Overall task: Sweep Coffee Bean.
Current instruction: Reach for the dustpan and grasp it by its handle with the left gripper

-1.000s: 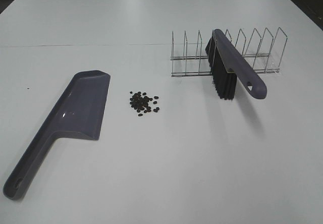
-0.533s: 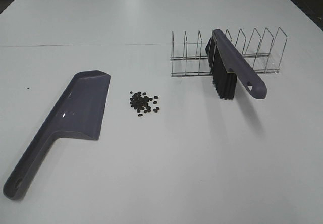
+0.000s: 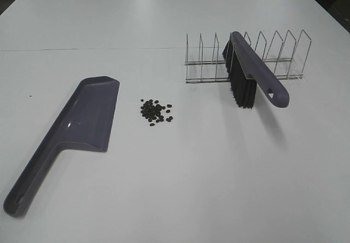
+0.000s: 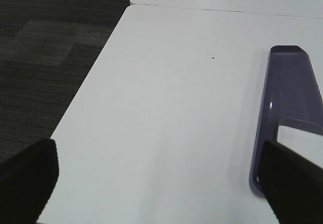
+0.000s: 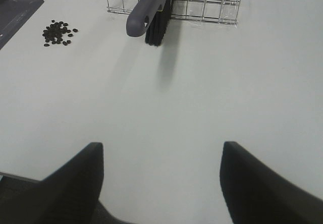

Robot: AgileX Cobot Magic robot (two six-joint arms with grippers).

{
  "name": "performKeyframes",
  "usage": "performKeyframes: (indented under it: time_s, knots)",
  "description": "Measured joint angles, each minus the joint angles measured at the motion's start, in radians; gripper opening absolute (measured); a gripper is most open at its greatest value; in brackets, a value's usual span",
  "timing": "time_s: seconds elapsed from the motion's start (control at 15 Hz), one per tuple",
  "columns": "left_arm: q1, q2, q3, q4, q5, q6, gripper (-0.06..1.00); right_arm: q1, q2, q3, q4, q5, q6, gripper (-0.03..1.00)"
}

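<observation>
One brush [image 3: 249, 76], one dustpan [image 3: 82, 122], one wire rack [image 3: 284, 62], roughly thirty of the coffee bean [image 3: 156, 111] counted ahead of any sweeping.
Found the coffee bean in a single cluster on the table [image 3: 191, 172], between dustpan and brush, nearer the dustpan's open edge, touching neither. Found the brush propped in the wire rack. Saw the left gripper [image 4: 159, 173] with fingers wide apart beside the dustpan, the right gripper [image 5: 161, 153] with fingers apart too, both empty. Judged the step as reaching for tools; reckoned the next move to need grips on both handles.
</observation>
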Motion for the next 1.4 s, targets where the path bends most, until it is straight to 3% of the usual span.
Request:
performKeyframes:
  time_s: [0.33, 0.4, 0.47, 1.07, 1.13, 1.2, 1.27, 1.4]
  knots:
    - [0.0, 0.06, -0.022, 0.019, 0.035, 0.0, 0.99, 0.0, 0.0, 0.0, 0.0, 0.0, 0.0, 0.61]
    - [0.0, 0.174, -0.07, 0.024, 0.122, -0.012, 0.98, 0.0, 0.0, 0.0, 0.0, 0.0, 0.0, 0.61]
    - [0.0, 0.232, -0.094, 0.023, 0.136, -0.016, 0.98, 0.0, 0.0, 0.0, 0.0, 0.0, 0.0, 0.61]
    - [0.0, 0.838, -0.255, 0.007, 0.136, -0.057, 0.95, 0.0, 0.0, 0.0, 0.0, 0.0, 0.0, 0.61]
    - [-0.013, 0.916, -0.274, 0.005, 0.135, -0.065, 0.92, 0.0, 0.0, 0.0, 0.0, 0.0, 0.0, 0.61]
    - [-0.098, 1.051, -0.304, 0.005, 0.11, -0.11, 0.88, 0.0, 0.0, 0.0, 0.0, 0.0, 0.0, 0.61]
    - [-0.124, 1.079, -0.307, 0.006, 0.097, -0.126, 0.87, 0.0, 0.0, 0.0, 0.0, 0.0, 0.0, 0.61]
    - [-0.249, 1.22, -0.323, 0.007, 0.019, -0.2, 0.87, 0.0, 0.0, 0.0, 0.0, 0.0, 0.0, 0.61]
